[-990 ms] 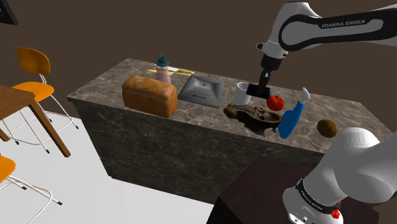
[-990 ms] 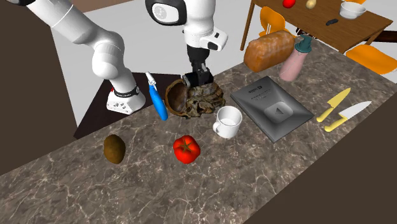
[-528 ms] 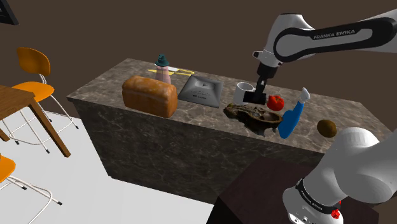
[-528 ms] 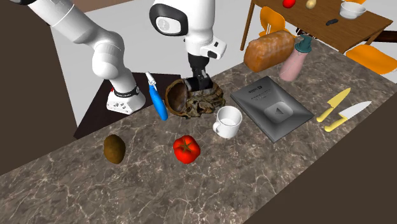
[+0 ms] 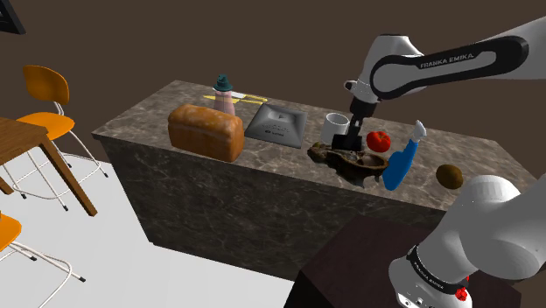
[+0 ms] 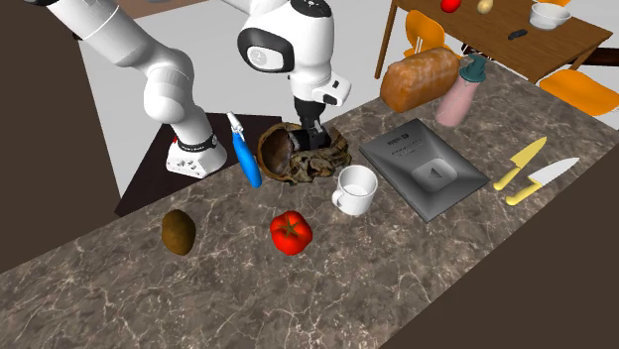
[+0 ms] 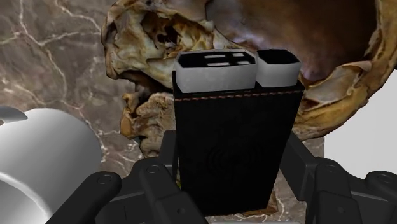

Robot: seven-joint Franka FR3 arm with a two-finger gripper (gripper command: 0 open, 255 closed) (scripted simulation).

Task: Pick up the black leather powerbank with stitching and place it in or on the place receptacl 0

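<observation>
The black leather powerbank point(image 7: 232, 146), with a stitched seam and a grey port end, stands upright between my fingers. My gripper point(image 7: 232, 167) is shut on it. Right beneath it lies the brown, gnarled bowl-like receptacle point(image 7: 159, 38). In the shoulder view my gripper point(image 5: 348, 140) hangs just over the receptacle point(image 5: 354, 163), near the counter's front edge. From the second exterior view, the gripper point(image 6: 315, 139) dips into the receptacle point(image 6: 283, 164).
A white mug point(image 5: 332, 127) stands close beside the gripper, also point(image 6: 354, 188). A tomato point(image 6: 291, 232), a blue spray bottle point(image 6: 245, 154) and a brown potato point(image 6: 179, 230) lie nearby. Farther along are a grey flat pack point(image 6: 425, 169), a bread loaf point(image 6: 422, 77), a pink bottle point(image 6: 458, 94) and two knives point(image 6: 521, 164).
My gripper has come down with the powerbank, from higher up to just over the brown receptacle. Nothing else has moved.
</observation>
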